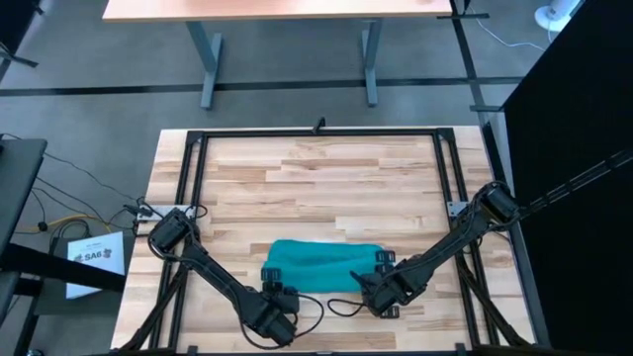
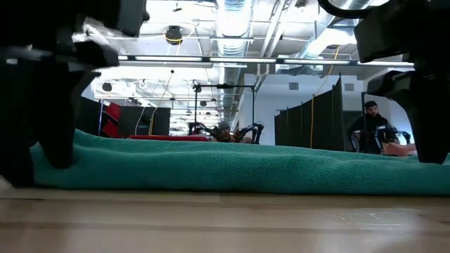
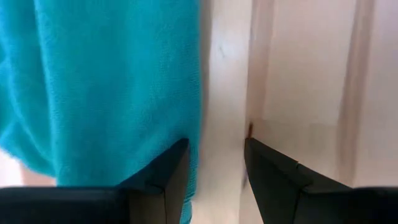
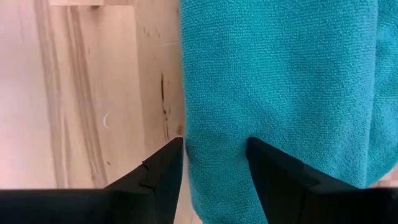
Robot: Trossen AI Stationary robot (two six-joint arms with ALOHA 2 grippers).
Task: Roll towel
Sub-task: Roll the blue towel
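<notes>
The teal towel (image 1: pixel 321 265) lies flat in a long low band near the table's front edge; the low view (image 2: pixel 232 167) shows it resting on the wood. My left gripper (image 1: pixel 274 288) stands at its near left corner, fingers down and open. In the left wrist view (image 3: pixel 214 149) one finger is over the towel's edge (image 3: pixel 194 124) and the other over bare wood. My right gripper (image 1: pixel 379 284) stands at the near right corner, open. In the right wrist view (image 4: pixel 214 146) the towel's edge (image 4: pixel 186 124) lies in the gap. My left gripper comes from above with one finger (image 3: pixel 174 168) over the towel's edge strip; I cannot tell whether it touches the cloth. My right gripper comes from above with one finger (image 4: pixel 267 168) over the towel and the other on the wood side; I cannot tell whether it touches.
A black frame (image 1: pixel 188 178) runs around the wooden table top (image 1: pixel 316 188), with free wood beyond the towel. A dark cable (image 1: pixel 341 305) loops between the grippers at the front. A person (image 2: pixel 370 125) stands far off in the room.
</notes>
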